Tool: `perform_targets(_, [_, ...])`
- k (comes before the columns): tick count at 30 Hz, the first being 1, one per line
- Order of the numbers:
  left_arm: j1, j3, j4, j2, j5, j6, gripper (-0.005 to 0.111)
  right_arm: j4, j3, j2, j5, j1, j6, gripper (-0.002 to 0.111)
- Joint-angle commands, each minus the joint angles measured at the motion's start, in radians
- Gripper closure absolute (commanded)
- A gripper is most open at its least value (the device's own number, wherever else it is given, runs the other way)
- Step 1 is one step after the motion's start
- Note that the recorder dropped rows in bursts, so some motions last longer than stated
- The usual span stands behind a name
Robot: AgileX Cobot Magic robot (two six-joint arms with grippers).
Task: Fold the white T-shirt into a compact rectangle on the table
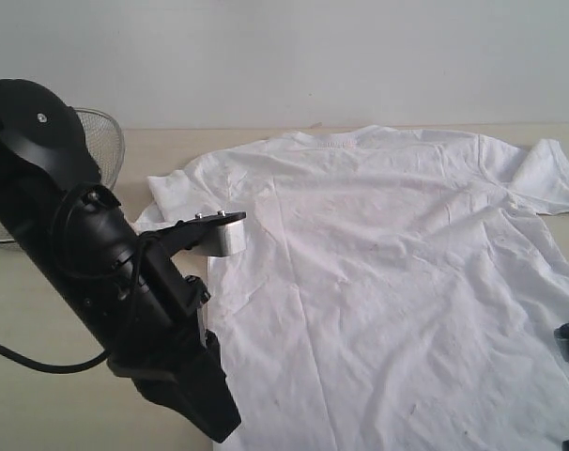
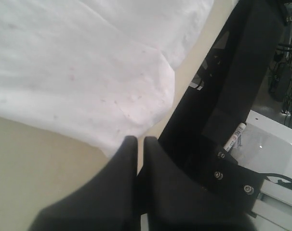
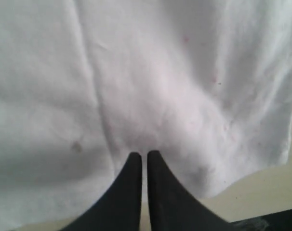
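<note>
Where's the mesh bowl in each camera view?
Exterior: the bowl is at the far left, partly behind the left arm.
Left wrist: not in it.
Right wrist: not in it.
Shared landmark: the T-shirt, white cloth in all three views.
</note>
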Motion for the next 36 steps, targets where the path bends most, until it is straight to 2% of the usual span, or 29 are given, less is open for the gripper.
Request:
perform_targets(1, [-0.006,0.004,-0.008,-0.007,0.007,0.007,0.102,0.105,-0.003,-0.069,-0.036,-0.006,-0.099,0.108])
perform_targets(3, [-0.006,0.004,-0.002,-0.007,0.007,0.007,0.102,0.173,-0.003,-0.103,-0.052,-0.006,-0.168,0.108])
perform_targets(5, [-0.006,0.004,0.007,-0.007,0.007,0.007,0.102,0.327,-0.003,-0.14,-0.076,-0.006,-0.31,0.108])
perform_targets(8, [-0.006,0.004,0.007,-0.007,0.005,0.007,0.102,0.735,-0.003,-0.171,-0.083,0.028,-0.649,0.108])
perform_targets(11, [-0.006,0.004,0.014,-0.007,0.005,-0.002,0.102,0.986,-0.003,-0.168,-0.135,0.119,-0.798,0.108])
perform_targets(17, [-0.006,0.004,0.033,-0.007,0.005,-0.019,0.102,1.064,-0.003,-0.11,-0.277,0.371,-0.815,0.108])
perform_targets(20, [-0.006,0.004,0.033,-0.007,0.005,-0.026,0.102,1.083,-0.015,-0.065,-0.347,0.454,-0.795,0.108])
perform_targets(25, [-0.006,0.004,0.033,-0.007,0.009,-0.047,0.102,1.083,-0.102,0.012,-0.303,0.509,-0.789,0.108])
perform_targets(36, [-0.006,0.004,0.035,-0.007,0.026,-0.061,0.102,1.083,-0.271,0.169,-0.232,0.512,-0.814,0.108])
